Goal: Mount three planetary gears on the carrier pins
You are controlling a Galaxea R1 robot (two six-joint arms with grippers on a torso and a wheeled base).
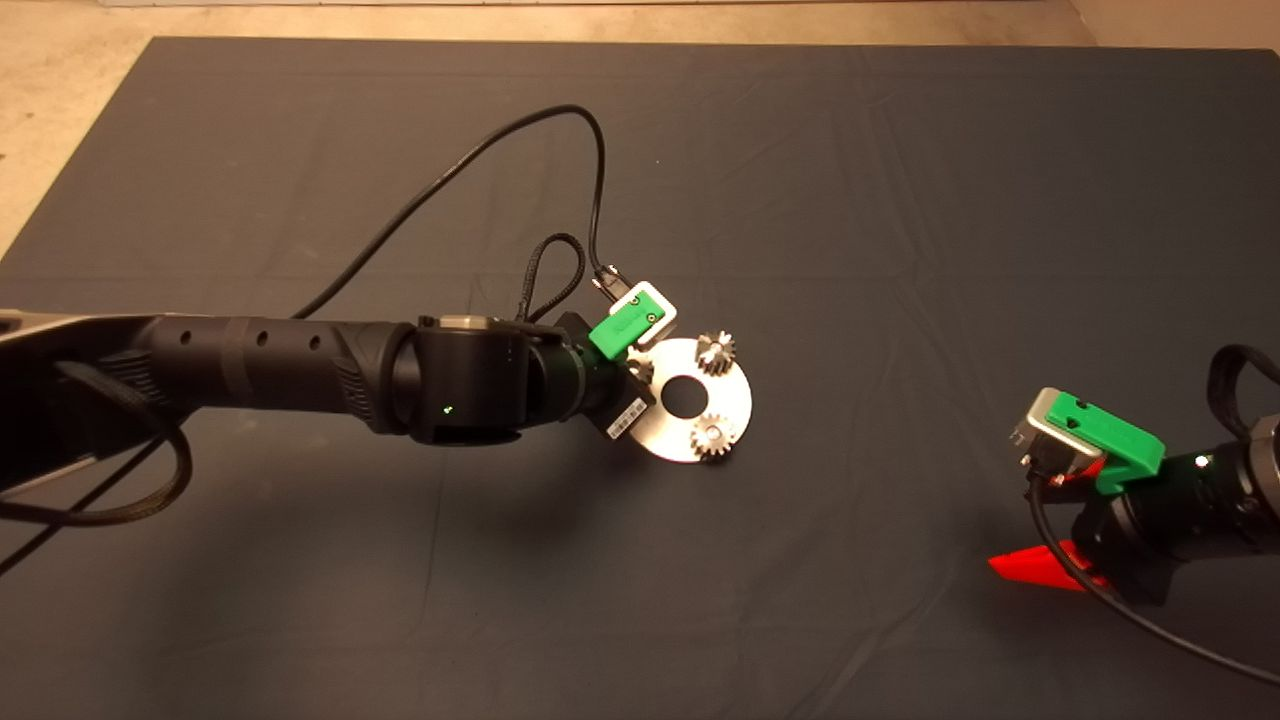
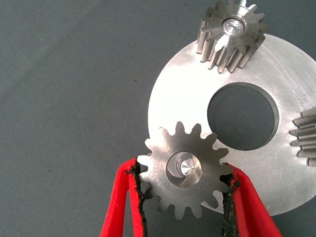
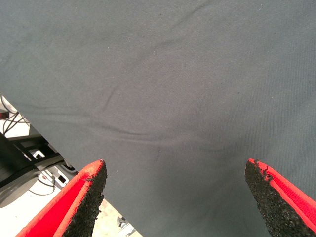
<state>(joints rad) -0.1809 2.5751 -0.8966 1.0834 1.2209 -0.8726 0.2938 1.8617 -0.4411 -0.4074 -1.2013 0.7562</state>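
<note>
Planetary gears, small toothed grey-silver metal wheels with centre holes, sit on a flat shiny silver round disc (image 1: 668, 432) with a large centre hole, which lies on the wide dark mat (image 1: 820, 180) covering the table. The black left arm reaches in over the mat, its left gripper (image 2: 183, 197) at the disc's near edge, clenched on the third gear (image 2: 183, 170): the black pads press the teeth on both sides, and this gear sits over a short silver carrier pin (image 2: 186, 168) visible through its hole. The right gripper (image 3: 175, 190) waits at the mat's lower right, its fingers spread wide apart, holding nothing. Two gears (image 1: 716, 352) (image 1: 714, 436) already stand on their pins
</note>
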